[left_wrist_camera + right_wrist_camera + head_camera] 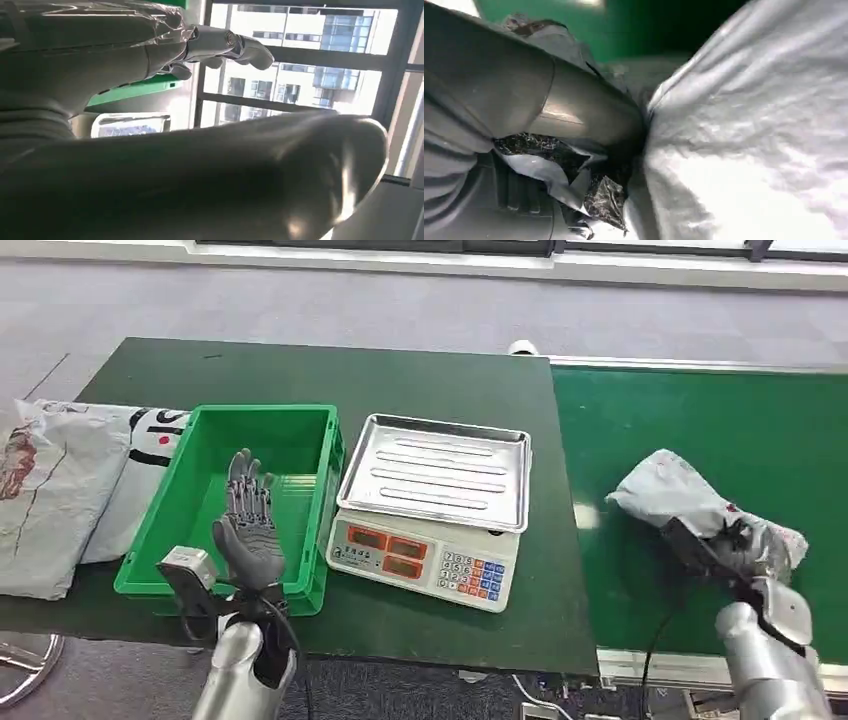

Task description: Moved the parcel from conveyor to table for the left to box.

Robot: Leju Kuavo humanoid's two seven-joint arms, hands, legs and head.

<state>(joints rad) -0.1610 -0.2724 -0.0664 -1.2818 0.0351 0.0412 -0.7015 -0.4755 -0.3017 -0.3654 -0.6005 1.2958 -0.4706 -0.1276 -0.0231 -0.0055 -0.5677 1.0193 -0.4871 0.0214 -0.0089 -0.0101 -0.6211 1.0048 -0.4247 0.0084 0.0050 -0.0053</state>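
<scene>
Crinkled grey plastic-film parcel (700,505) is carried above the green conveyor belt (700,420), long axis diagonal. Right hand (722,545) grips it. Left hand (248,525) spread wide above green plastic bin (200,490).

Scale on dark green table, bags to one side.
Weighing scale (432,502) with steel tray (437,471) and keypad (472,575) sits mid-table (440,380). Left of the scale, beyond the bin, lie flat grey poly bags (60,490), overhanging the table edge. Grey carpet floor (400,310) beyond the scale.
</scene>
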